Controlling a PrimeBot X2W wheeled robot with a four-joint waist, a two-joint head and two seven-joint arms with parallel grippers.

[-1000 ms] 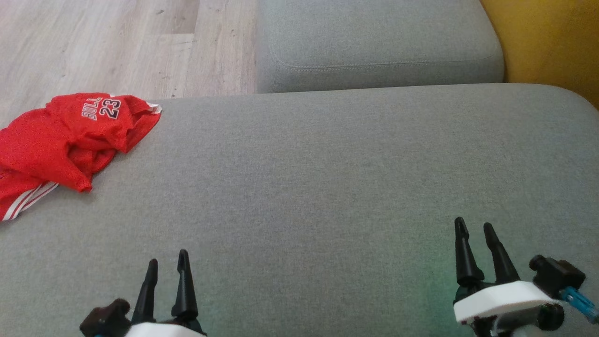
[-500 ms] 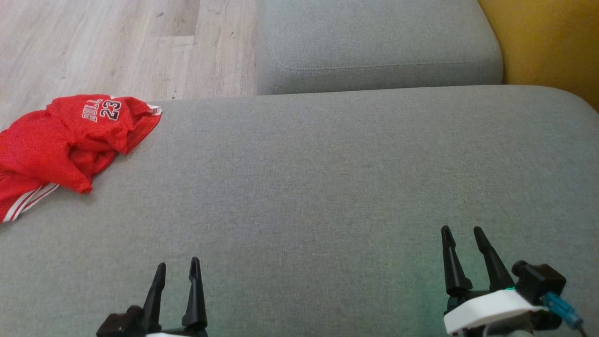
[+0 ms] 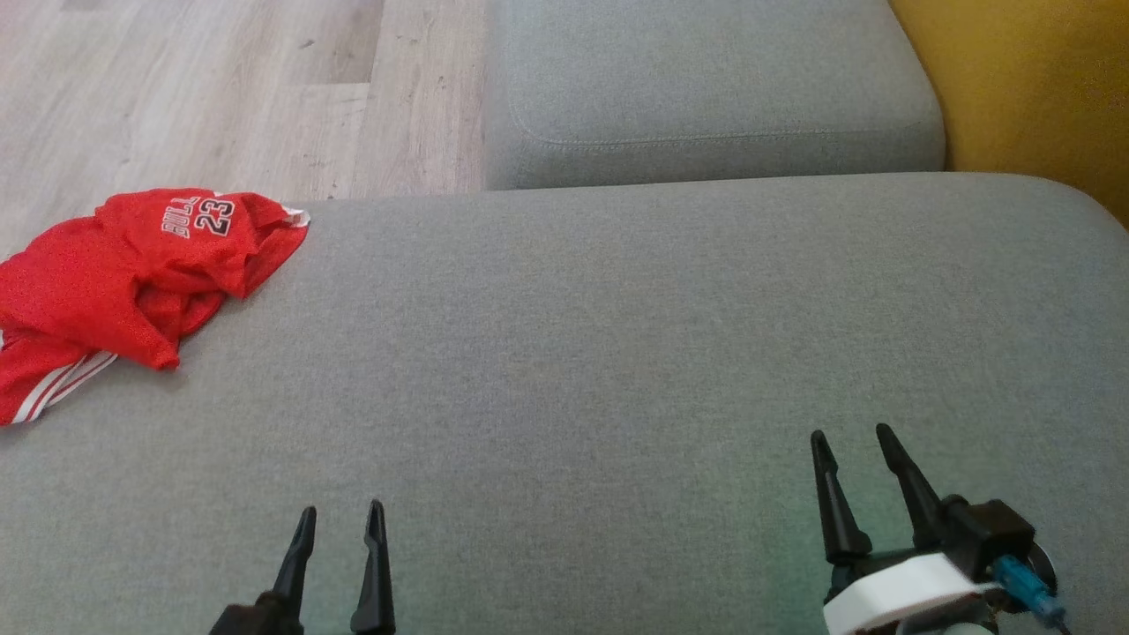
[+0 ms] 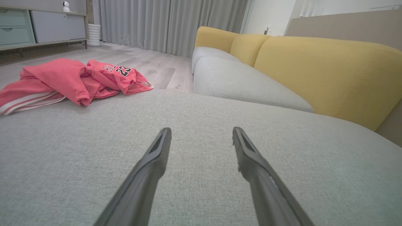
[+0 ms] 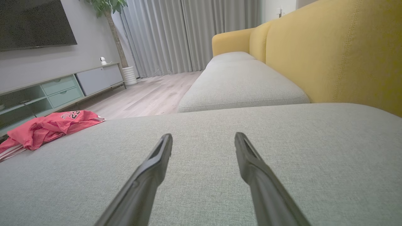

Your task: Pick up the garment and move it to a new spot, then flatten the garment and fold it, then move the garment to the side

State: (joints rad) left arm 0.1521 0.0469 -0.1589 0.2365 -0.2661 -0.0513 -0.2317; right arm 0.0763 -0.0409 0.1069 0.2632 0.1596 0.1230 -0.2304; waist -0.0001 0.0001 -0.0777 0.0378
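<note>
The pick-up is judged not yet begun: the red garment (image 3: 132, 282) is crumpled at the far-left corner of the grey cushion (image 3: 617, 353), and a reach there is called for from the left gripper (image 3: 342, 507) and right gripper (image 3: 849, 432), both held wide and empty over its near edge.

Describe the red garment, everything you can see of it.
The red garment is a crumpled heap of thin, mesh-like jersey fabric, bunched in loose folds. A black number 23 outlined in white with lettering beside it faces up on top; white stripes run along one hem. It lies at the far left corner of the grey cushion, by the edge next to the wood floor. Nothing but the cushion is seen touching it.
</note>
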